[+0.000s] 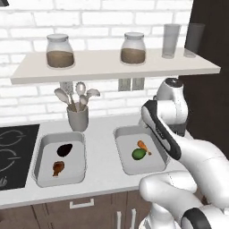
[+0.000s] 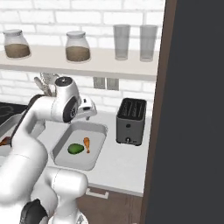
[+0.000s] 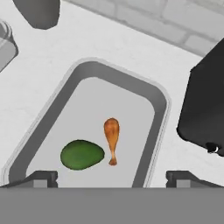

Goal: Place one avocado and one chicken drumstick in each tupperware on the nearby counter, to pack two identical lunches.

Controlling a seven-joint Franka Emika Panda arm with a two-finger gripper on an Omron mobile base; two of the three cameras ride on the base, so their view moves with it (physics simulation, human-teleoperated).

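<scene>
Look first at the hand view: the gripper (image 3: 112, 177) has its two dark finger tips set far apart at the bottom edge, with nothing between them, so treat it as open and empty. Directly beyond the tips lies the right tupperware (image 3: 159, 98), and inside it you see the green avocado (image 3: 82, 155) lying just beside the orange chicken drumstick (image 3: 111, 138), its bulbous end away from the tips and its thin bone toward them. This view also shows you a dark toaster (image 3: 205, 109) at the right edge, standing on the counter (image 3: 39, 70) just beside the tub.

Turn to the left base view for what the hand camera does not cover. There you find the left tupperware (image 1: 42, 179), well apart from the right tub, holding the near-black avocado (image 1: 65, 150) and below it the dark reddish-brown chicken drumstick (image 1: 58, 167); the two look close together, but you cannot tell whether they touch. Behind that tub stands a grey utensil cup (image 1: 77, 118), and a black cooktop (image 1: 13, 156) sits at the left edge.

The right base view gives you the toaster from the front, and the wall shelf (image 2: 100, 59) with two jars and two glasses.
</scene>
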